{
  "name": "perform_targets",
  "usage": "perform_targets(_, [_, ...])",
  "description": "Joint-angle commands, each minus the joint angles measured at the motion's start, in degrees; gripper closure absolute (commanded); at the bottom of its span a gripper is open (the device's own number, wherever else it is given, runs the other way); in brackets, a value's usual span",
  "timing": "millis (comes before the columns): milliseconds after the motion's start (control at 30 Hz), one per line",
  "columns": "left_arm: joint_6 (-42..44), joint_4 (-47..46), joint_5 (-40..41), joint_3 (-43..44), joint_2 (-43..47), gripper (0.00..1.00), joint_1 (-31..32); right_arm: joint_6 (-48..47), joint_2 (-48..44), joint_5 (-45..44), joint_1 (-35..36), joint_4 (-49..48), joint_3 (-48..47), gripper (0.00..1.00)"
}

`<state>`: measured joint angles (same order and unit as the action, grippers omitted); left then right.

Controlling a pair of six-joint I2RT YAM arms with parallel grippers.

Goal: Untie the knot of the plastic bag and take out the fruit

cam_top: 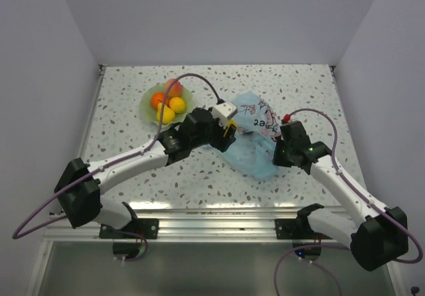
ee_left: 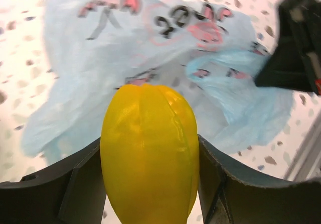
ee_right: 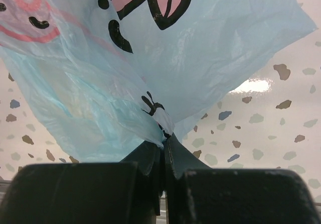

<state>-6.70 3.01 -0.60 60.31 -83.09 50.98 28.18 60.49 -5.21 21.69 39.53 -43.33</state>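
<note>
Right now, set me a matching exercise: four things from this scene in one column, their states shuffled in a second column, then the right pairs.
Things:
1. left gripper
2. right gripper
3. plastic bag
4. green bowl

States:
A. holds several fruits
B. pinches a fold of the bag
C. light blue, crumpled, with pink and black print
D. clamps a yellow fruit

Pairs: 1-D, 2-B, 3-C, 4-A
</note>
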Motion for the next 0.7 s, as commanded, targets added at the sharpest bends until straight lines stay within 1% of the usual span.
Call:
perform_targets(0, [-6.7,5.8,9.6,2.6,3.5,0.73,-5.8,-0.9,-0.3,0.2,-0.1,-2.4,0.4,1.00])
perform_targets(33, [-7.3,6.2,11.0,2.5,4.1,0.73,-7.4,-1.3,-0.2,0.5,-0.1,-2.8,0.3,1.00])
perform_targets(67, [-8.8,6.8,12.5,2.3,4.4,0.73,-10.9,-1.4,-0.2,0.7,-0.1,-2.9,0.4,1.00])
perform_targets(100, [-9.6,7.4,15.0,2.1,4.9,0.73,-12.7,-1.6,-0.1,1.0,-0.1,-3.1,0.4,1.00])
perform_targets(133, [-10.4,7.7,15.9,2.1,4.9,0.73,-16.8,-1.7,-0.2,1.3,-0.1,-3.4,0.3,1.00])
perform_targets(200, [-12.5,7.7,16.9,1.6,4.9,0.73,-21.0,-2.0,-0.3,1.6,-0.1,-3.6,0.4,1.00])
perform_targets(233, [-13.2,7.3,16.7,1.4,4.8,0.73,-25.3,-2.3,-0.5,2.1,-0.2,-4.0,0.3,1.00])
perform_targets(300, [-15.4,7.0,16.3,1.7,3.3,0.70,-29.3,-2.6,-0.5,2.6,-0.1,-4.5,0.4,1.00])
perform_targets(333, [-15.6,6.8,16.2,2.0,2.5,0.69,-32.6,-3.0,-0.5,3.2,-0.1,-4.8,0.4,1.00])
perform_targets(433, [-15.5,6.1,14.9,3.7,-2.1,0.65,-37.3,-3.5,0.0,3.7,-0.1,-5.3,0.4,1.00])
perform_targets(533, [-15.4,6.3,14.2,6.5,-7.7,0.60,-40.2,-3.8,0.4,4.4,-0.1,-5.7,0.1,1.00])
perform_targets(567, [-15.4,6.5,14.1,7.8,-10.2,0.59,-40.7,-4.0,0.6,4.5,-0.1,-5.8,-0.1,1.00])
perform_targets(600, [-15.4,6.5,14.1,8.4,-11.4,0.55,-41.1,-4.2,0.6,4.6,-0.1,-5.7,-0.2,1.00])
perform_targets(667, [-15.9,7.3,14.6,9.9,-13.9,0.51,-41.8,-4.5,0.7,4.4,-0.2,-5.4,-0.5,1.00])
